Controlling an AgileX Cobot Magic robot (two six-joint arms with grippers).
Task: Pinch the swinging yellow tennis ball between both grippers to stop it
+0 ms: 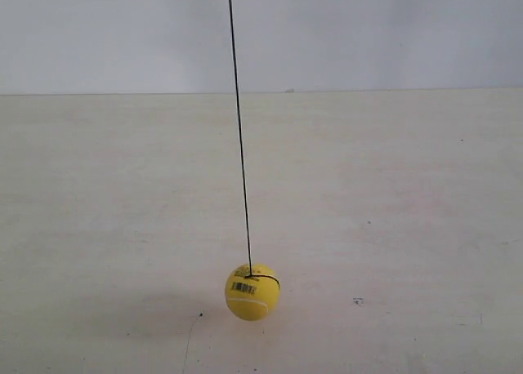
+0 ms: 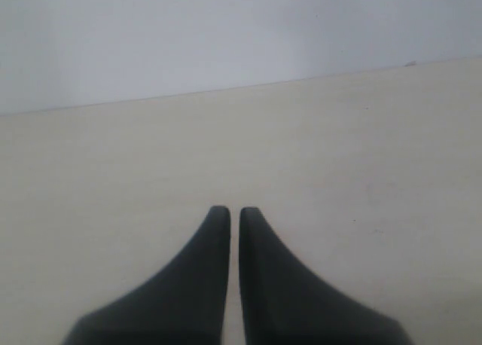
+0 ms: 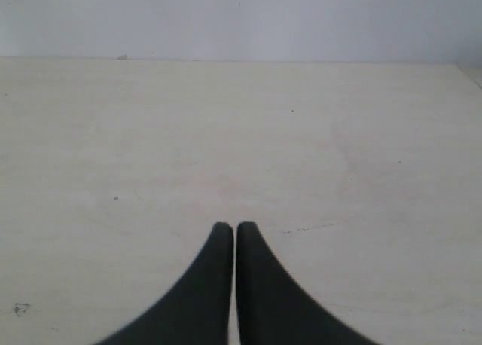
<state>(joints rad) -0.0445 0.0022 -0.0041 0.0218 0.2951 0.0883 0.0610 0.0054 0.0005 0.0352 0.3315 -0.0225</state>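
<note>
The small bright yellow fuzzy tennis ball point(image 1: 252, 292), marked with a dark curved seam and a barcode-like sticker, hung from a thin dark string point(image 1: 239, 129) low over the pale wooden table point(image 1: 409, 227), in the near middle of the exterior view, the string slanting slightly and a faint shadow lying beside the ball. The left arm's black tapered gripper point(image 2: 234, 212) stood over bare tabletop with its jaws drawn together, only a thin slit between them. The right arm's matching black gripper point(image 3: 234, 227) was just as narrowly closed, its tips clasping nothing.
</note>
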